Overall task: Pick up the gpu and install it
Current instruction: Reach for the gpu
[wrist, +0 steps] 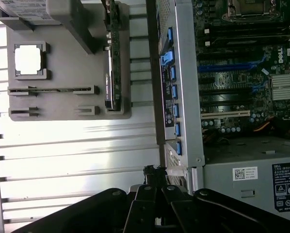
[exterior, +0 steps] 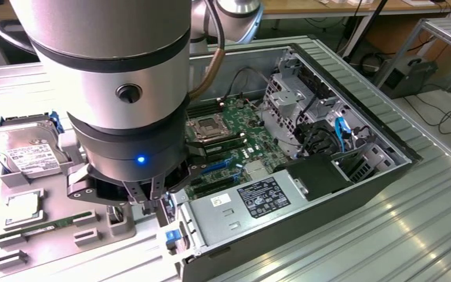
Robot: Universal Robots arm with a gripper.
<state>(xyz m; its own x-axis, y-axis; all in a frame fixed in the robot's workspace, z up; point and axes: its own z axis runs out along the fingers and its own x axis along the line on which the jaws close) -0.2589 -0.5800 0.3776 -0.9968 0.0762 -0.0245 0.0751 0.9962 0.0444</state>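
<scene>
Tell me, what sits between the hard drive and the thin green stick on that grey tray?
A square silver processor chip lies in its own recess between the hard drive and the green stick, as the exterior view shows.

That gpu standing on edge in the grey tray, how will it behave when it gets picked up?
The gpu probably lifts stiff, being a rigid board. Standing on its thin edge in the grey tray, it may tip if nudged sideways. Its bare circuit side looks fragile.
</scene>
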